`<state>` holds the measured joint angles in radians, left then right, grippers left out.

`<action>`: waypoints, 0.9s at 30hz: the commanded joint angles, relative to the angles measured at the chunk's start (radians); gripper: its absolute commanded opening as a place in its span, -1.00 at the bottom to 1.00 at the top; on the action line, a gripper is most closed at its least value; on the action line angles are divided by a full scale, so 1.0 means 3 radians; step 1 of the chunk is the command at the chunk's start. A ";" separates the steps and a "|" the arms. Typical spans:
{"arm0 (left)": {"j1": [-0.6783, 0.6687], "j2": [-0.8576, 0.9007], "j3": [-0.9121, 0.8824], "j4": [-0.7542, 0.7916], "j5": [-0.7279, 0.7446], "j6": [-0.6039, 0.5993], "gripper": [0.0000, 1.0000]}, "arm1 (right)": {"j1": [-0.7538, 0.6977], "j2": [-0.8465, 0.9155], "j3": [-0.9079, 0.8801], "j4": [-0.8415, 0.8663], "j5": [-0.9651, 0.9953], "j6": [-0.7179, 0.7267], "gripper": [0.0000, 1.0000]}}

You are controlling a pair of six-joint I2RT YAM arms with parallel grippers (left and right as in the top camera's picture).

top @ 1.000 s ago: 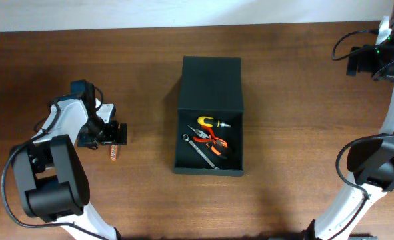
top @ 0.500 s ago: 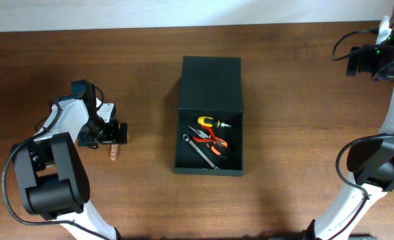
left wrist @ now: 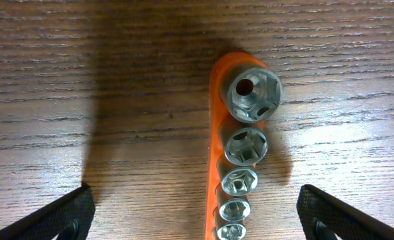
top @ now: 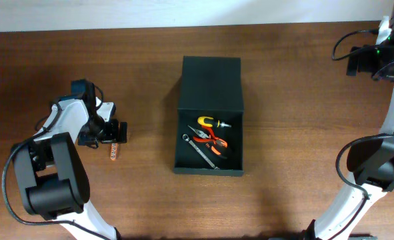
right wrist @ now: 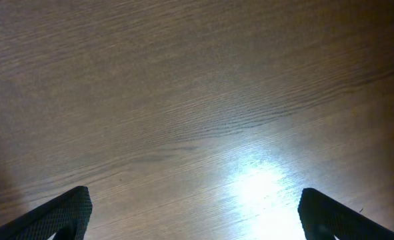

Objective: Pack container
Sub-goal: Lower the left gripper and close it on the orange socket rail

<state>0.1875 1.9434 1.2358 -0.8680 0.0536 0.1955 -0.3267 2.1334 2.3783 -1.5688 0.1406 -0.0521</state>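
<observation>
Left end effector (left wrist: pixel 198 217) hangs released, fingers spread wide either side of an orange socket rail (left wrist: pixel 240 153) lying on the table (left wrist: pixel 117 80). Mid-table sits the container (top: pixel 209 73), lid flapped open to the far side, with pliers (top: pixel 213 140), screwdriver (top: pixel 209 123) and wrench (top: pixel 199 151) inside. Far right, the right end effector (right wrist: pixel 193 217) is released too, above the table.

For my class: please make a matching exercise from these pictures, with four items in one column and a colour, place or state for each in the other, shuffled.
Column one
1. socket rail
2. pliers
3. screwdriver
4. container lid

Column two
A. yellow handle
B. folded open
C. on the table, outside the container
D. red-orange handles

Pairs: 1-C, 2-D, 3-A, 4-B
</observation>
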 commanded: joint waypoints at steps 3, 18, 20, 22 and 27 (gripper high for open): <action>0.0008 0.0083 -0.0027 -0.0010 0.0071 0.0064 0.99 | -0.0005 0.0006 -0.0006 0.0009 -0.0005 0.0042 0.98; -0.0005 0.0083 -0.0027 -0.0099 0.0006 0.0064 0.98 | -0.0005 0.0006 -0.0006 0.0009 -0.0006 0.0042 0.98; -0.0015 0.0083 -0.0027 -0.0100 -0.0029 0.0062 0.99 | -0.0006 0.0006 -0.0006 0.0009 -0.0006 0.0041 0.98; -0.0038 0.0083 -0.0027 -0.0100 -0.0081 0.0062 0.99 | -0.0005 0.0006 -0.0006 0.0009 -0.0006 0.0041 0.98; -0.0132 0.0083 -0.0027 -0.0099 -0.0206 0.0062 0.99 | -0.0005 0.0006 -0.0006 0.0009 -0.0006 0.0042 0.98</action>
<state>0.1658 1.9469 1.2358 -0.8944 0.0158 0.1986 -0.3267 2.1334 2.3783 -1.5688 0.1402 -0.0517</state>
